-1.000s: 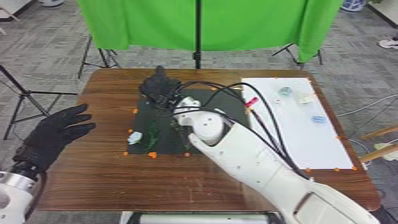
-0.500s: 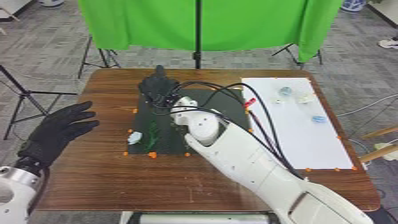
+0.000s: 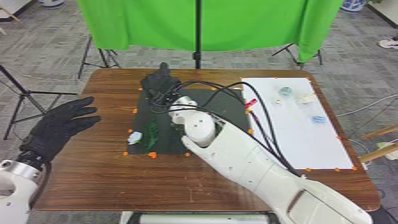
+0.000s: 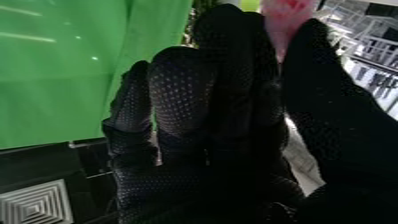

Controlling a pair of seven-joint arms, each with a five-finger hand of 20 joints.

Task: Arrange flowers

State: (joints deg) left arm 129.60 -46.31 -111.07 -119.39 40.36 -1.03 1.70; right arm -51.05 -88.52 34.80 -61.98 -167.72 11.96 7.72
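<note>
Over the far left part of the black mat (image 3: pixel 208 129), my right hand (image 3: pixel 161 85) is held with its back toward the head view. In the right wrist view, the thumb and fingers of my right hand (image 4: pixel 213 110) close on a pink flower (image 4: pixel 289 20); green cloth shows behind the fingertips. Left of the mat, my left hand (image 3: pixel 58 129) has its fingers spread, holding nothing. A pale blue-white flower (image 3: pixel 134 138) lies by the mat's near left corner, beside a green stem (image 3: pixel 153 135).
A white board (image 3: pixel 306 142) covers the table's right side, bearing small pale blue pieces (image 3: pixel 319 119) and a whitish one (image 3: pixel 306 99). Something red (image 3: pixel 250 103) is at its left edge. Black cables loop over my right forearm. Orange marks (image 3: pixel 152 155) line the mat.
My right hand has shifted only slightly around the mat's far left, its forearm swinging a little leftward. My left hand has risen slightly and moved a bit right. The flower on the mat stays put.
</note>
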